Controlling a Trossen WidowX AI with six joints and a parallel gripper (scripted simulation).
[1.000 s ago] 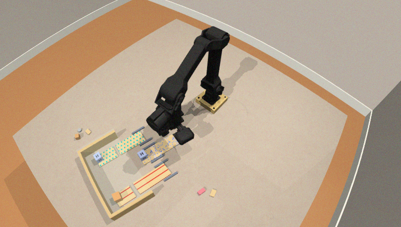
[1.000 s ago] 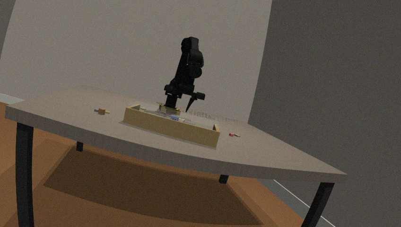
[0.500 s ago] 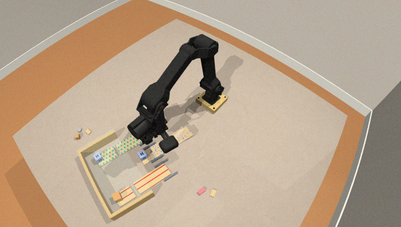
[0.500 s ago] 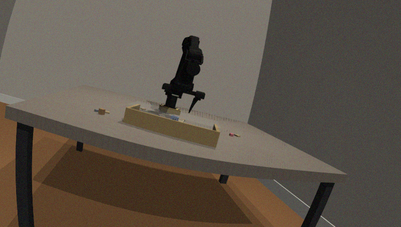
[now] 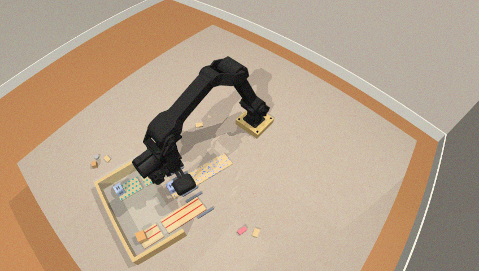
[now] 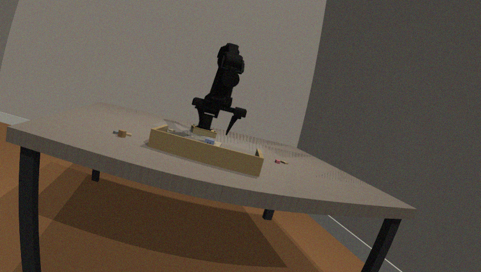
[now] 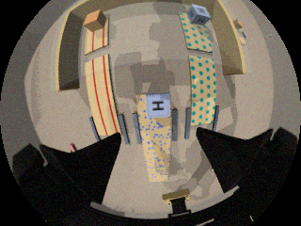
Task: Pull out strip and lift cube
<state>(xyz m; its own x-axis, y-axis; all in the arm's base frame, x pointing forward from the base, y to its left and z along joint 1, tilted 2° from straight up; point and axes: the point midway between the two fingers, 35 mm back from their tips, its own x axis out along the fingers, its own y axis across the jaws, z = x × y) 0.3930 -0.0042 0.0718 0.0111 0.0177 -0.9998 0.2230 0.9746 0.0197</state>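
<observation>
The blue-speckled strip [image 5: 214,167] [image 7: 156,157] is one piece, lying between two grey rails. The light-blue cube marked H [image 5: 170,185] [image 6: 209,141] [image 7: 158,104] sits on its far end. My gripper [image 7: 159,135] is wide open and empty, above this strip, with its fingertips either side of it in the wrist view. In the top view a finger partly hides strip and cube. The green-dotted strip [image 5: 131,188] [image 7: 202,87] is split by a gap; another H cube [image 5: 117,188] [image 7: 199,14] sits on its far piece. The red-striped strip [image 5: 183,214] [image 7: 100,94] is also split and carries an orange cube [image 5: 140,236] [image 7: 95,21].
A three-sided wooden wall [image 5: 114,219] [image 6: 202,153] encloses the far ends. Grey rails [image 5: 205,212] [image 7: 174,124] flank the strips. Small blocks lie outside, including a pink one [image 5: 242,230] [image 6: 277,161] and an orange one [image 5: 94,164] [image 6: 122,134].
</observation>
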